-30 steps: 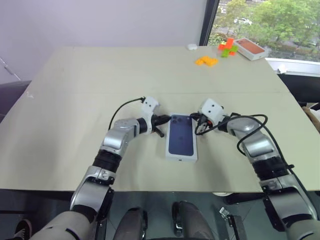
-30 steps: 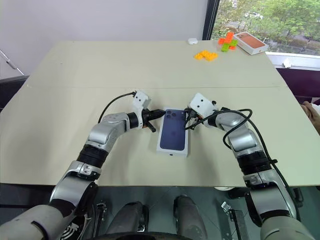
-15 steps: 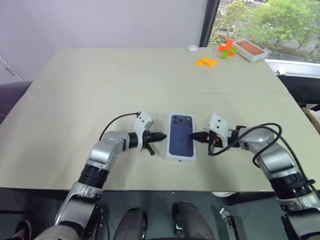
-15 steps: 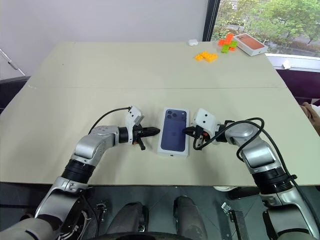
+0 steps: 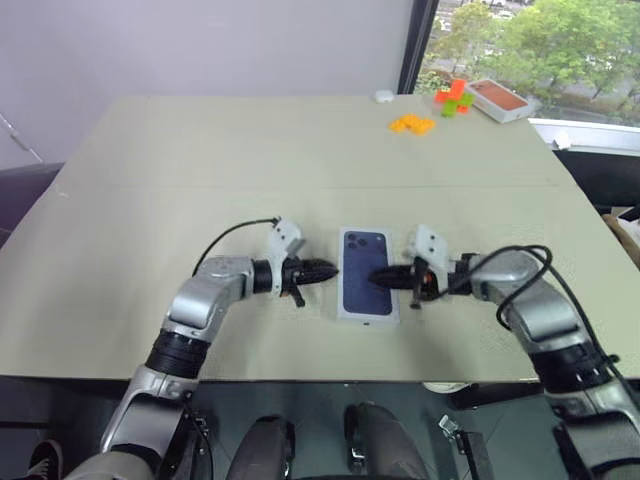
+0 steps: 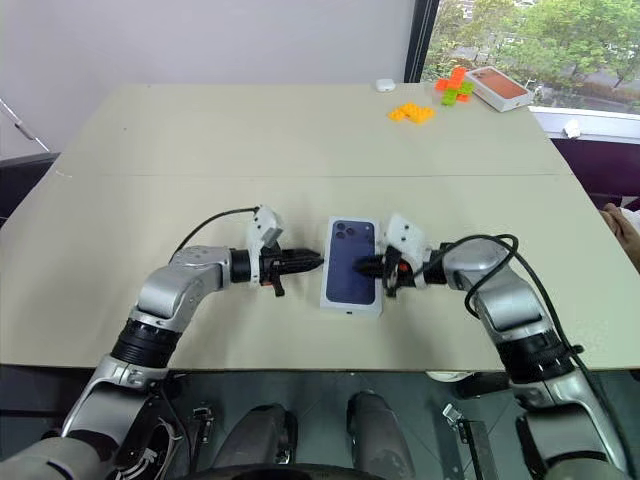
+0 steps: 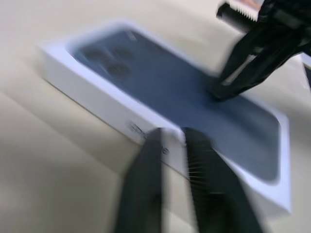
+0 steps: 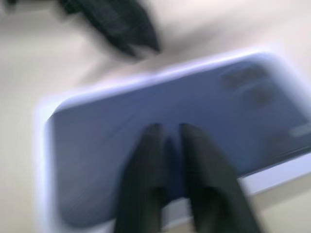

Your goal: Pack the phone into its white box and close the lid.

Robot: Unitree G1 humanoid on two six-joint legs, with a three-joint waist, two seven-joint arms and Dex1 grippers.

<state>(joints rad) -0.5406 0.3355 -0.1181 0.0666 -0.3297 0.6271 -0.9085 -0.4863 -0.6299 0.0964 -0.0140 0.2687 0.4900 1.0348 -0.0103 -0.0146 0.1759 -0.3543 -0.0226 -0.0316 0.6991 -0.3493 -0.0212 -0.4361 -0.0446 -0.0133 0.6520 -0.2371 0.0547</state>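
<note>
The white box lies closed on the table, its lid (image 5: pixel 366 273) on top with the dark blue phone picture facing up. The phone itself is hidden. My left gripper (image 5: pixel 333 268) points level at the box's left long side, a short way off it, fingers slightly parted and empty. From the right, my right gripper (image 5: pixel 375 279) reaches over the lid with its tips on or just above the phone picture, also slightly parted. The left wrist view shows the lid's side wall (image 7: pixel 146 131) just ahead of my fingers (image 7: pixel 146 165). The right wrist view looks down on the lid (image 8: pixel 97 145).
Orange blocks (image 5: pixel 412 124), orange and green blocks (image 5: pixel 455 97) and a white box with an orange-red top (image 5: pixel 503 98) sit at the far right of the table. A small white object (image 5: pixel 384 96) lies by the far edge. The table's near edge (image 5: pixel 300 378) runs just in front of the box.
Both grippers have drawn back from the box's far end to its middle. The right tips have slid over the lid, the left has closed in on the side, and both pairs of fingers have parted slightly.
</note>
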